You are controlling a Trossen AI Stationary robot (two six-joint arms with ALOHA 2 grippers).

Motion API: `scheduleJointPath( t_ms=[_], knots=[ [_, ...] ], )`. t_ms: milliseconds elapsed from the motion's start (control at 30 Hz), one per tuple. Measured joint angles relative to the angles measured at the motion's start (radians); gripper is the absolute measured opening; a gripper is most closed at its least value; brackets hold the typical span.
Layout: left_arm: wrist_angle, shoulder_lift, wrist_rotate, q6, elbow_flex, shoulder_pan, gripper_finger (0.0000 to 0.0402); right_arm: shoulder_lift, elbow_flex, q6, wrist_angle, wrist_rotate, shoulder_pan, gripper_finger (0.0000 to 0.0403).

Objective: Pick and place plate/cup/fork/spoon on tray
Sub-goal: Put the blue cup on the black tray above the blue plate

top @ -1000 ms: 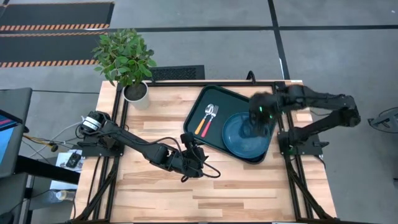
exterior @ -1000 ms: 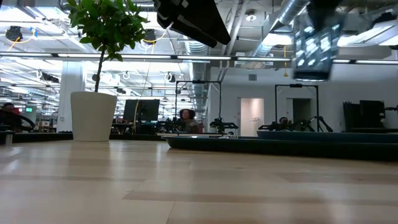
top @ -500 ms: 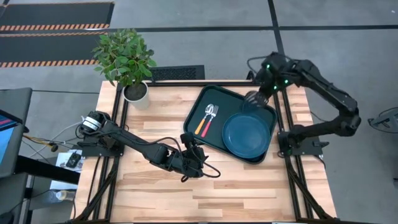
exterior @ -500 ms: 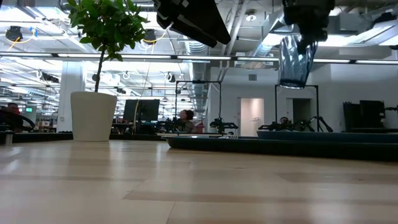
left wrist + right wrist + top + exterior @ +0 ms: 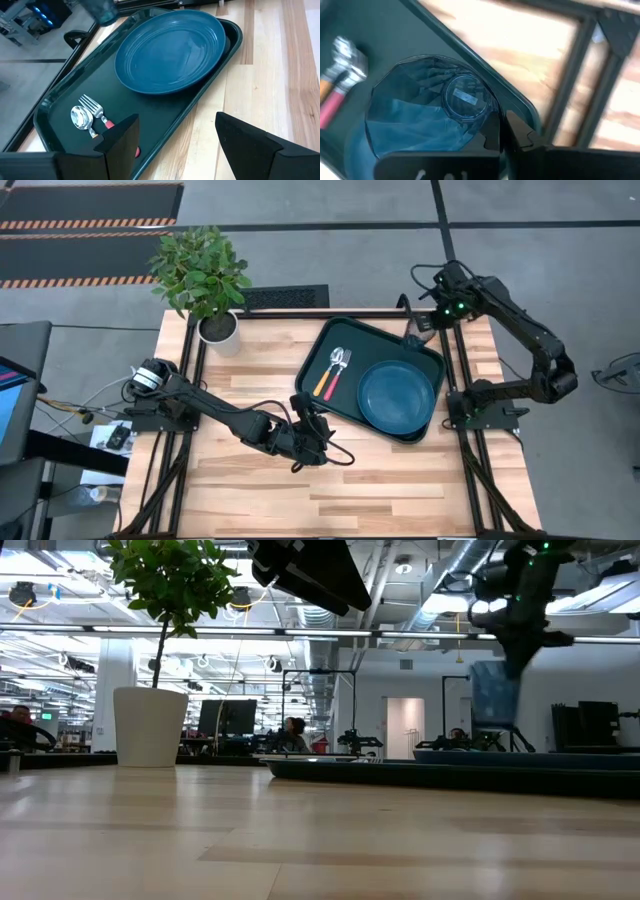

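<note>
The right gripper (image 5: 418,332) is closed on the rim of the cup (image 5: 427,112) and holds it above the far right corner of the tray (image 5: 318,350). A second ago this gripper was over the plate (image 5: 397,396); half a second ago it was already at the far corner, with the cup high in the air. Now, in the low view, the cup (image 5: 492,695) hangs clearly lower, near the tray edge. Whether its bottom already touches the tray I cannot tell, because the view is poor there; it seems just above.

This means the cup is in its last step: it is being brought down beside the plate, in the free corner. The plate lies flat on the right half of the tray. The fork (image 5: 338,370) and the spoon (image 5: 331,370) lie side by side on the left half. So the cup is the only thing not yet placed.

The left gripper (image 5: 172,135) has not moved; it waits with its fingers wide apart, well above the table, near the tray's near left side.
</note>
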Motion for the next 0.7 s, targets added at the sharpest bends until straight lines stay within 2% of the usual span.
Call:
scheduleJointPath(
  t_ms=[267, 700],
  knots=[
    [0.002, 0.000, 0.000, -0.008, 0.000, 0.000, 0.0254, 0.012, -0.039, 0.199, 0.190, 0.014, 0.038, 0.0009],
    [0.000, 0.000, 0.003, -0.015, 0.000, 0.000, 0.0254, 0.198, -0.045, 0.228, 0.212, 0.068, 0.140, 0.0012]
  ],
)
